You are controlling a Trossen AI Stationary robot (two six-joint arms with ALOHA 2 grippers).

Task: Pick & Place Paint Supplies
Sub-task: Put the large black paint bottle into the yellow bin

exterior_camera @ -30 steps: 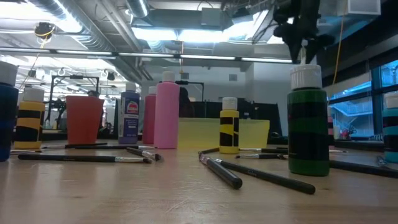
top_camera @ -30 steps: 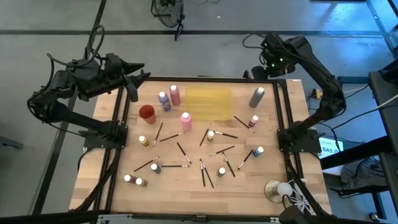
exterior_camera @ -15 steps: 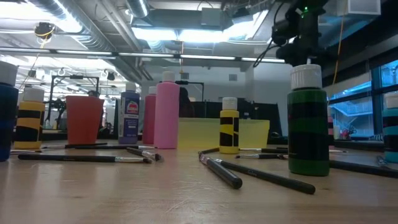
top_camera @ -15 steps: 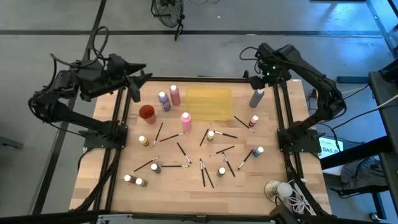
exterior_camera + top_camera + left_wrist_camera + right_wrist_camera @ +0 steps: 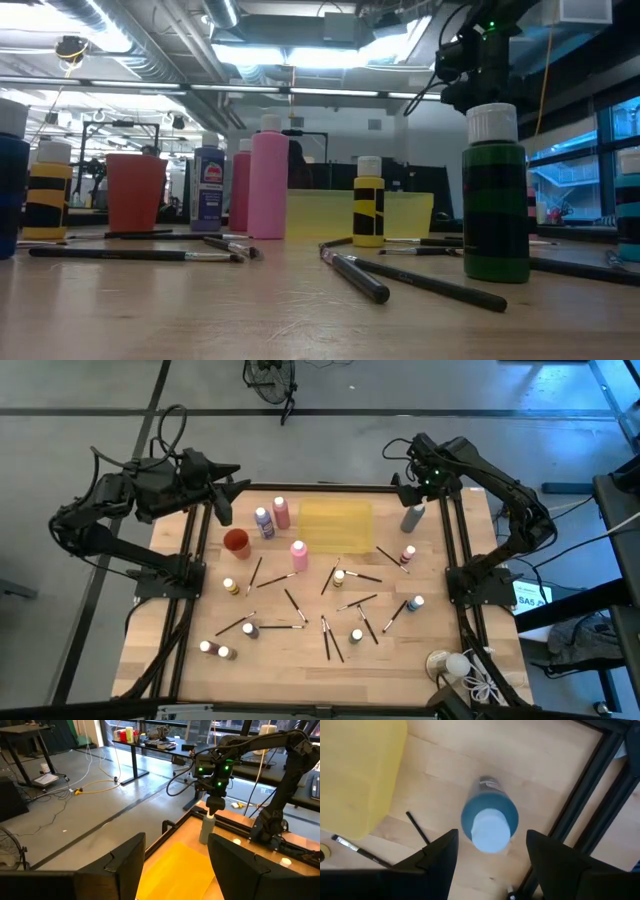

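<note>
A tall grey bottle (image 5: 411, 519) with a white cap (image 5: 490, 830) stands upright at the table's far right, beside the yellow tray (image 5: 335, 523). My right gripper (image 5: 491, 841) hangs straight over it, pointing down and open. Its fingers stand on either side of the cap, with gaps showing. More white-capped bottles (image 5: 298, 553) and thin dark paintbrushes (image 5: 362, 576) lie scattered over the wooden table. My left gripper (image 5: 226, 500) waits open above the far left corner, holding nothing.
A red cup (image 5: 236, 541), a pink bottle (image 5: 282, 512) and a purple-blue bottle (image 5: 264, 522) stand at the far left. A black frame rail (image 5: 580, 805) runs close to the grey bottle's right. A clear dish with a white ball (image 5: 447, 664) sits at the near right corner.
My right gripper has come down over the grey bottle and now covers its cap in the high view. Its fingers have stayed open.
</note>
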